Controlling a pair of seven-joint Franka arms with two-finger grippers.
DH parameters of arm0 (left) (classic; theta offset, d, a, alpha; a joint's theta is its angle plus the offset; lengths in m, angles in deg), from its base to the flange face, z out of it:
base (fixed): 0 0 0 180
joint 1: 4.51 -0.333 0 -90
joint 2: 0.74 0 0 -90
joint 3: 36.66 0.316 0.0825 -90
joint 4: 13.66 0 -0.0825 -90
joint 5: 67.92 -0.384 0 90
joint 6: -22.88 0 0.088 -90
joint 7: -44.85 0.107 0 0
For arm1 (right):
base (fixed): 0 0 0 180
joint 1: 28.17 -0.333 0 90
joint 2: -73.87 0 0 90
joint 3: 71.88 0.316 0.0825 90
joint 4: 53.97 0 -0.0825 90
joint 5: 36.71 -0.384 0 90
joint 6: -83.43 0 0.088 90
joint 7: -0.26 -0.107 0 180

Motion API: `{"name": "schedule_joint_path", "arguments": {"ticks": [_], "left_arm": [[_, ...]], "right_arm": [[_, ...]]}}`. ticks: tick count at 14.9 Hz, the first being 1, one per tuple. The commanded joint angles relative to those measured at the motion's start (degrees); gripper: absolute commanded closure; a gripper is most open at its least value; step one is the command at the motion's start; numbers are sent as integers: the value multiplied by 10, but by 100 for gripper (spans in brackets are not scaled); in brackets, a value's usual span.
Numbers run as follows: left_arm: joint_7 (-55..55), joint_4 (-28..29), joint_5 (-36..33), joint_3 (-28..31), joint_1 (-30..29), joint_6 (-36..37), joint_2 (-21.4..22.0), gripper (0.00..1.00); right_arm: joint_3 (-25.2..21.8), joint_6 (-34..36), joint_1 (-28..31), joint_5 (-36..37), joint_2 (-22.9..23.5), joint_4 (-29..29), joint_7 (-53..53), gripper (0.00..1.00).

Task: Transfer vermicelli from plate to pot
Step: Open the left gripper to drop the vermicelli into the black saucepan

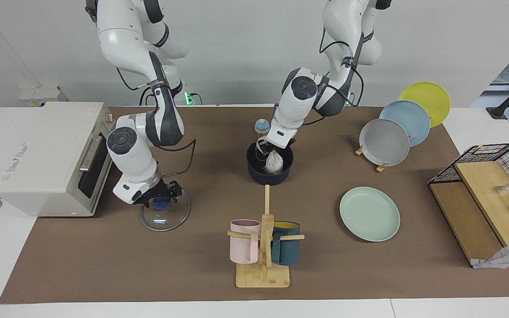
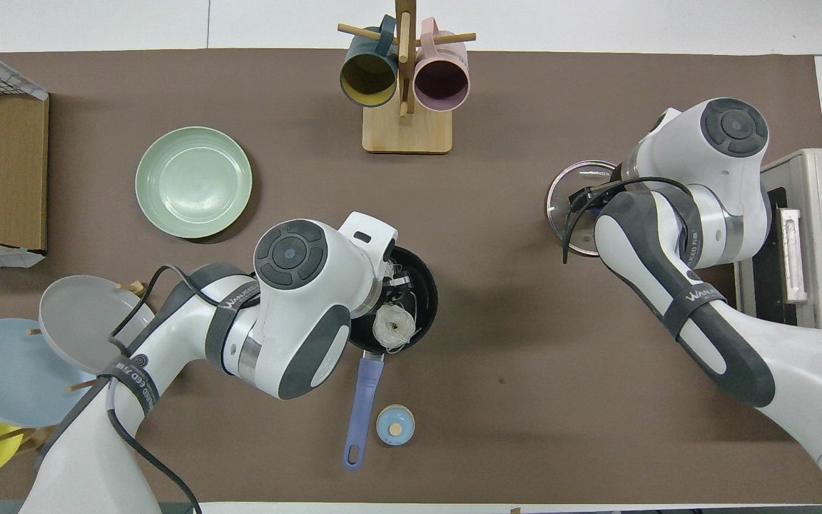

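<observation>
A whitish bundle of vermicelli sits inside the dark navy pot at the table's middle; it also shows in the overhead view within the pot. My left gripper hangs over the pot, right above the bundle; in the overhead view this gripper covers part of the pot. The mint-green plate lies bare, farther from the robots, toward the left arm's end. My right gripper waits low over a glass lid.
The pot's blue handle points toward the robots, beside a small round blue cap. A mug rack stands farther out. Grey, light blue and yellow plates stand in a rack. A toaster oven and a wire basket flank the table.
</observation>
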Motion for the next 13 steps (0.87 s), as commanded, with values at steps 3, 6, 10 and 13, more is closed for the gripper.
{"name": "schedule_joint_path", "arguments": {"ticks": [3, 6, 10, 13], "left_arm": [[22, -2, 8, 9, 9, -3, 0, 1], [23, -85, 8, 13, -16, 140, 35, 0], [54, -221, -13, 13, -99, 344, 99, 0], [214, -224, -40, 14, -204, 396, 151, 0]], "right_arm": [[5, -8, 5, 10, -4, -11, 14, 15], [9, -5, 5, 10, -4, -10, 23, 31], [10, -5, 5, 10, -3, -10, 40, 42], [15, 26, 5, 7, -3, 13, 39, 42]]}}
